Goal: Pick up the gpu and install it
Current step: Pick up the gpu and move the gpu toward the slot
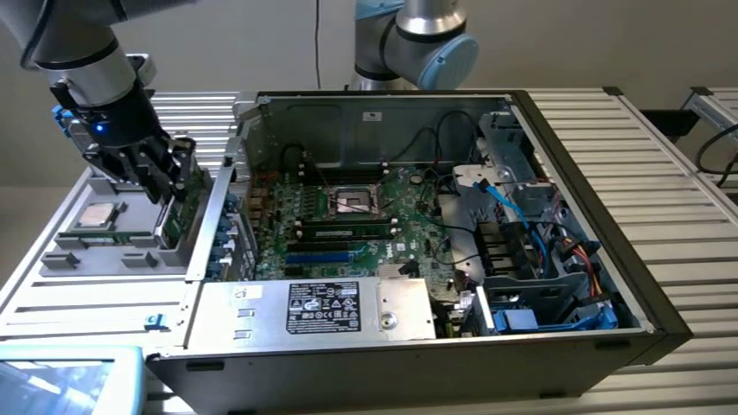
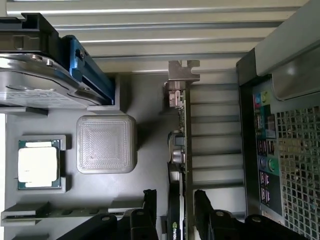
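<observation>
Wrist view: how many cards are counted in the grey tray point(image 2: 145, 100)?
— One gpu point(image 2: 178, 165) is counted, stood on edge, with one silver bracket point(image 2: 183, 75) at the end away from the fingers.
— How is the gripper point(image 2: 176, 212) set?
— Two black fingers point(image 2: 150, 207) are seen, one on each side of the card. The jaws are spread and a gap is left on both sides, so nothing is grasped.
— What else is held by the tray?
— One processor chip point(image 2: 39, 164), one grey ribbed block point(image 2: 106, 144) and one drive point(image 2: 35, 75) with a blue rail are counted.
— And in the exterior view?
— One open computer case point(image 1: 403, 372) is seen toward the exterior view's right. The tray, gpu and gripper are found just beside it, on the exterior view's left.
</observation>
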`<move>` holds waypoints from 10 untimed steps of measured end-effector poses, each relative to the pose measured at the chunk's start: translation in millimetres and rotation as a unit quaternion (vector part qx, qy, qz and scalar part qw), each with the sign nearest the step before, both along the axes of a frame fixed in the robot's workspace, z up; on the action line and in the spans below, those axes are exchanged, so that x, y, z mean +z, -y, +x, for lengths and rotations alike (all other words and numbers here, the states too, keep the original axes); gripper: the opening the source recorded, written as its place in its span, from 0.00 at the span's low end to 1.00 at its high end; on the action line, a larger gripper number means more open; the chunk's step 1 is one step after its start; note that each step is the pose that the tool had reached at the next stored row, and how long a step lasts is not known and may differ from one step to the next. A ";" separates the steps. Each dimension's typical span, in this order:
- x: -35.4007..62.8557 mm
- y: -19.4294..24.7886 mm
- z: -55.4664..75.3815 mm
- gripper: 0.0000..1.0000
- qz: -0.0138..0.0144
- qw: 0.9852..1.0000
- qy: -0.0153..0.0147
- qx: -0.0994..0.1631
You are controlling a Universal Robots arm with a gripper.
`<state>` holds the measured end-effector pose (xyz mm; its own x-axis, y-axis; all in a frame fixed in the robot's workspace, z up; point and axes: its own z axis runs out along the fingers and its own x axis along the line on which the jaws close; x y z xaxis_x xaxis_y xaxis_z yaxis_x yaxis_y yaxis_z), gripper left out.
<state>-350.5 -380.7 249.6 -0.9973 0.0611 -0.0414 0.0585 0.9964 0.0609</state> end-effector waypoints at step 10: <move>-13.3 0.5 0.1 0.44 0.000 1.000 -0.002 0.000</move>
<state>-350.3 -381.2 236.3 -0.9974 0.0615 -0.0373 0.0591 0.9963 0.0616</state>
